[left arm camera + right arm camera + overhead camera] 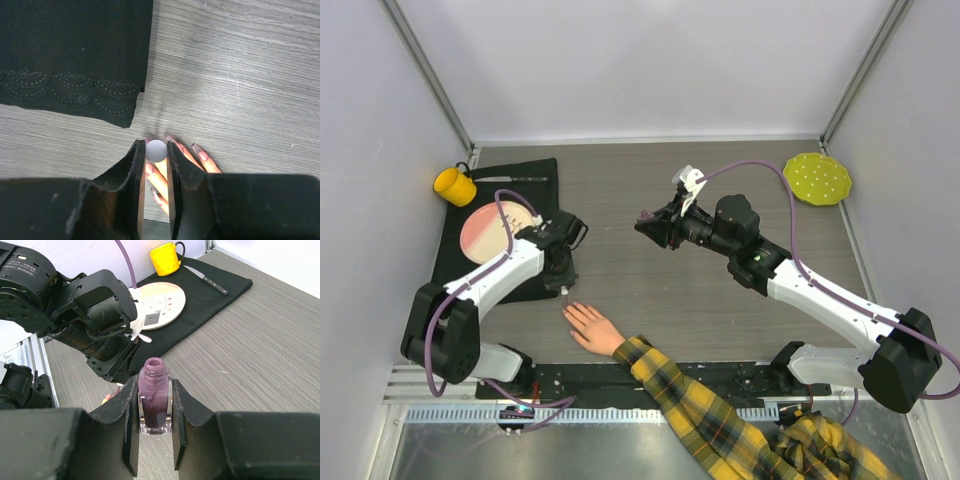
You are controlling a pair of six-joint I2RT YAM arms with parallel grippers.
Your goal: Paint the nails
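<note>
- Nails (197, 148) tip the spread fingers of a pale hand (592, 328). It lies flat on the grey wood-grain bench (650, 180), near the front edge. The nails seen from the left wrist are long, pointed and mauve-tinted.
- The right arm (820, 295) reaches in from the robot's right of the hand, and its wrist is above the bench, well beyond the fingertips.
- The left arm (495, 275) bends in from the robot's left of the hand and ends right over the fingertips.
- A black cloth (450, 265) lies to the robot's left of the hand and further back, with its lace-edged corner near the fingers.
- A yellow-black plaid sleeve (690, 395) runs from the hand's wrist toward the front right.
- A pink plate (480, 235) rests on the cloth, beyond the hand.
- A yellow-green dotted plate (818, 178) sits far back on the robot's right, well apart from the hand.
- A yellow mug (453, 185) stands at the part of the cloth farthest from the hand.
- The right jaws are clamped on an upright, uncapped bottle (154, 410) of purple polish.
- The left jaws stand narrow, pinching a pale round cap (156, 150) directly above the fingers.
</note>
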